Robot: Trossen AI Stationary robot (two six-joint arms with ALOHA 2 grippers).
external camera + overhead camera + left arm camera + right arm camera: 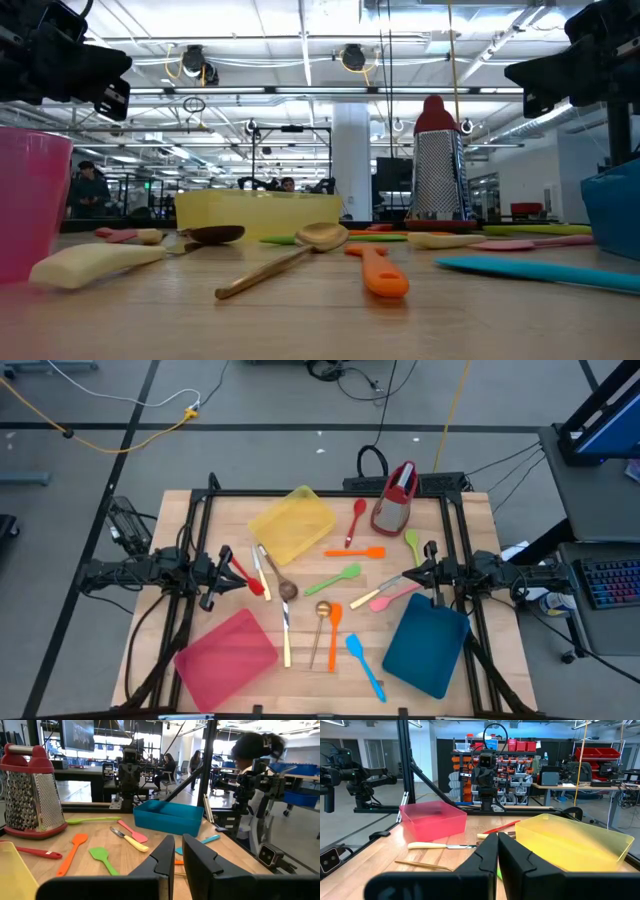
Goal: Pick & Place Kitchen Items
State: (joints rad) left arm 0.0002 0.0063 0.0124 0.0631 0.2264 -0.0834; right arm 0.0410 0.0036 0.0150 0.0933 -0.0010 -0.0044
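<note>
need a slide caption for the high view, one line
Both arms wait at the table edges, left hand and right hand empty, utensils scattered between yellow tray, pink tray and blue tray.

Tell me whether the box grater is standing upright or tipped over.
Upright. The box grater stands on its base with its red handle on top, beyond the yellow tray in the low view.

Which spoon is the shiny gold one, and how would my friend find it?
Start at the blue tray near the table's right front corner, then look left past the blue spatula to the middle of the table. The gold spoon lies there, close beside an orange spatula. It is the only shiny metal-coloured spoon; its neighbours are bright plastic or pale-handled.
</note>
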